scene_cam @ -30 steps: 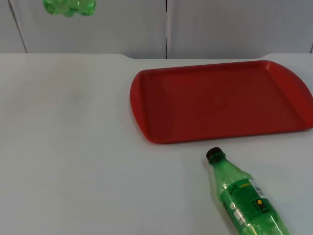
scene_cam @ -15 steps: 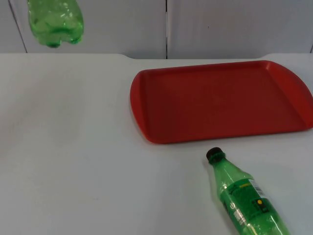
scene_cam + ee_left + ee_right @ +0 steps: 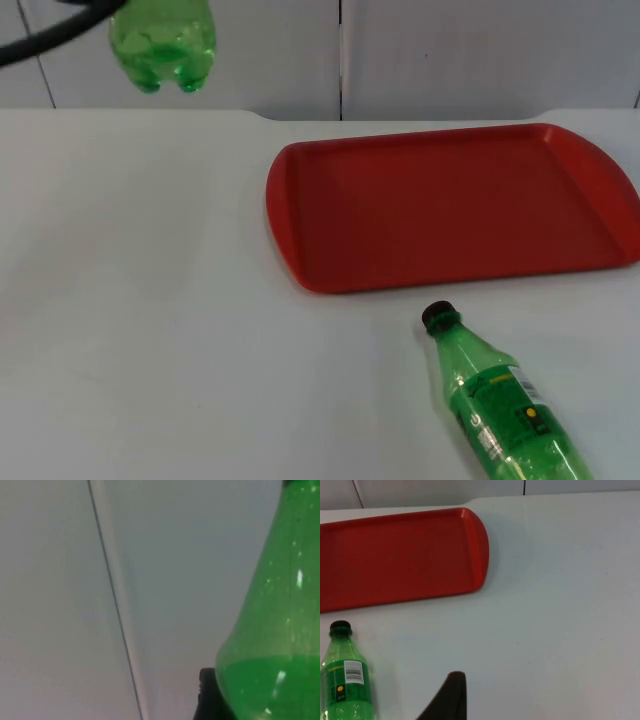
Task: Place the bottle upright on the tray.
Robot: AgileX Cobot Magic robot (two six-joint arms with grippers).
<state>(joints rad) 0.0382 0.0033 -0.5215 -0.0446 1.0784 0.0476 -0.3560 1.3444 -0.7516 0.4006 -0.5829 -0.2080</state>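
The carried green bottle point(image 3: 162, 45) had swung rightward toward the red tray point(image 3: 450, 205) but hung high, well short of it. The left gripper held the bottle. A second bottle point(image 3: 497, 400) lay flat — untouched.

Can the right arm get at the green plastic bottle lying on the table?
Probably yes: the green plastic bottle lies on open white table, in front of the red tray, with nothing between it and the right tool's fingertip.
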